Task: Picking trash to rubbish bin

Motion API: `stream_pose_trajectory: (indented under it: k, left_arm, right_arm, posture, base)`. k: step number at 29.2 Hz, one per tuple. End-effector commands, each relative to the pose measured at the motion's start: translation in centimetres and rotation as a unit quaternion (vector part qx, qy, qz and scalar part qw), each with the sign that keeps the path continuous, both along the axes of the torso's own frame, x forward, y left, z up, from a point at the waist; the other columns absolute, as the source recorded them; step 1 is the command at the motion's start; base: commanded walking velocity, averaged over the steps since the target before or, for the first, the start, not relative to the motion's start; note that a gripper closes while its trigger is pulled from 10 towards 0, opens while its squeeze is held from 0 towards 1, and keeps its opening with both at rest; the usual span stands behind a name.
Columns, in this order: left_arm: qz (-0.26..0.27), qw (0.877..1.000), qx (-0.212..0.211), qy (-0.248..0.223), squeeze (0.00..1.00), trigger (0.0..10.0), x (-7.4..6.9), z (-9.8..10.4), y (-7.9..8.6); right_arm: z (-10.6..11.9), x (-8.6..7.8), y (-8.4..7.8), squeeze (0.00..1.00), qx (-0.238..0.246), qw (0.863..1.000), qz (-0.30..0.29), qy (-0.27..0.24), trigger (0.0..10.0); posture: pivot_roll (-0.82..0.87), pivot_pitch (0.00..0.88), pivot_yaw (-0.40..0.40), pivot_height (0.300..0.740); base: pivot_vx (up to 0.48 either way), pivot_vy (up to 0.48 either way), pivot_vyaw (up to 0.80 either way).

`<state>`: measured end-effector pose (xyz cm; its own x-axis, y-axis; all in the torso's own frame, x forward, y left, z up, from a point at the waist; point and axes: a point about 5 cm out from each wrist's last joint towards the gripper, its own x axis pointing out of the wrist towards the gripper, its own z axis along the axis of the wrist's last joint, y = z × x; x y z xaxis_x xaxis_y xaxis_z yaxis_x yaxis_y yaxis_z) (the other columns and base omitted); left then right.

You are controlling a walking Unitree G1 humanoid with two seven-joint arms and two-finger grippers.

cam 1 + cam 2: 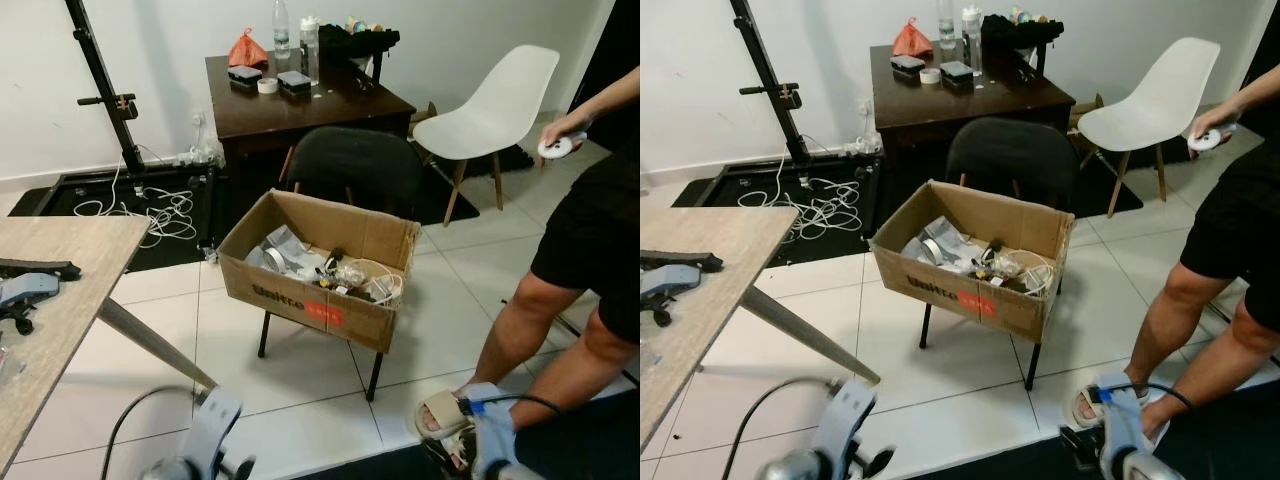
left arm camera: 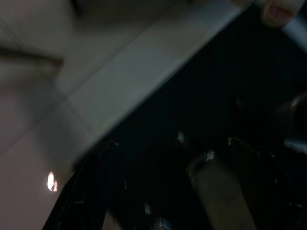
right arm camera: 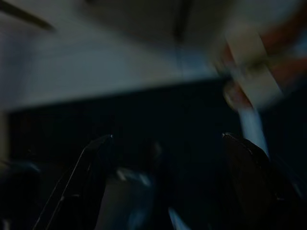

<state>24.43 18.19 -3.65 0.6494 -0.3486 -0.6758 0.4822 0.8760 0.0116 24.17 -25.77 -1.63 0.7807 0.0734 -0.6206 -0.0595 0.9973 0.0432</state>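
An open cardboard box (image 1: 310, 300) rests on a black chair (image 1: 350, 165) in the middle of the room. It holds several bits of trash, among them silver wrapping (image 1: 285, 255) and a white cable (image 1: 378, 282). Both silver arms hang low at my sides, the left arm (image 1: 208, 432) and the right arm (image 1: 492, 440). In the dark, blurred wrist views the left gripper (image 2: 171, 141) and the right gripper (image 3: 167, 136) each point down at the floor. Their fingers stand apart with nothing between them.
A wooden table (image 1: 70, 300) at my left carries dark and grey-blue objects (image 1: 25, 290). A person stands at the right, sandalled foot (image 1: 440, 412) near my right arm, a white controller (image 1: 558, 147) in hand. Behind are a brown desk (image 1: 300, 105), white chair (image 1: 500, 105), floor cables (image 1: 150, 210).
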Motion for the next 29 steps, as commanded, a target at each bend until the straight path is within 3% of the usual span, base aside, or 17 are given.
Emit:
stream_pose_trajectory:
  k: [1,7,8,10,12,13,18,25,29]
  left_arm:
    - [0.043,0.998,0.029,0.040,0.00,10.0,-2.4,-1.7,1.9]
    - [0.102,0.989,0.048,0.094,0.00,10.0,-5.6,-3.7,3.1]
    - [0.116,0.985,0.052,0.112,0.00,10.0,-6.7,-4.2,3.3]
    - [0.120,0.984,0.055,0.118,0.00,10.0,-7.1,-4.4,3.4]
    - [0.137,0.978,0.059,0.148,0.00,10.0,-8.8,-5.2,3.5]
    - [0.137,0.978,0.059,0.148,0.00,10.0,-8.8,-5.2,3.5]
    - [0.177,0.963,0.060,0.193,0.00,10.0,-11.6,-6.2,3.9]
    - [0.195,0.957,0.066,0.205,0.00,10.0,-12.8,-6.6,4.3]
    - [0.198,0.956,0.072,0.205,0.00,10.0,-13.1,-6.6,4.6]
  right_arm:
    - [-2.4,-2.8,-0.3,0.00,-0.007,0.998,-0.036,0.055,10.0]
    - [-4.6,-5.5,0.0,0.00,-0.011,0.991,-0.076,0.112,10.0]
    - [-5.1,-6.1,0.3,0.00,-0.007,0.989,-0.084,0.124,10.0]
    - [-5.2,-6.2,0.4,0.00,-0.005,0.988,-0.086,0.128,10.0]
    - [-5.8,-6.8,0.8,0.00,-0.006,0.985,-0.094,0.147,10.0]
    - [-5.8,-6.8,0.8,0.00,-0.006,0.985,-0.094,0.147,10.0]
    - [-6.6,-7.9,1.4,0.00,-0.013,0.979,-0.096,0.178,10.0]
    - [-7.0,-8.5,2.2,0.00,-0.013,0.978,-0.079,0.192,10.0]
    - [-7.5,-9.5,2.6,0.00,-0.029,0.975,-0.062,0.211,10.0]
  posture:
    - [-0.18,0.161,0.078,0.740]
    - [-0.17,0.160,0.078,0.740]
    - [-0.17,0.160,0.078,0.740]
    - [-0.17,0.159,0.078,0.740]
    - [-0.16,0.155,0.075,0.740]
    - [-0.16,0.155,0.075,0.740]
    - [-0.14,0.150,0.063,0.740]
    - [-0.13,0.137,0.059,0.740]
    - [-0.11,0.141,0.065,0.740]
  base:
    - [0.000,0.000,0.00]
    - [0.000,0.000,0.00]
    - [0.000,0.000,0.00]
    - [0.000,0.000,0.00]
    - [0.000,0.000,0.00]
    - [0.000,0.000,0.00]
    - [0.000,0.000,0.00]
    - [0.000,0.000,0.00]
    - [0.000,0.000,0.69]
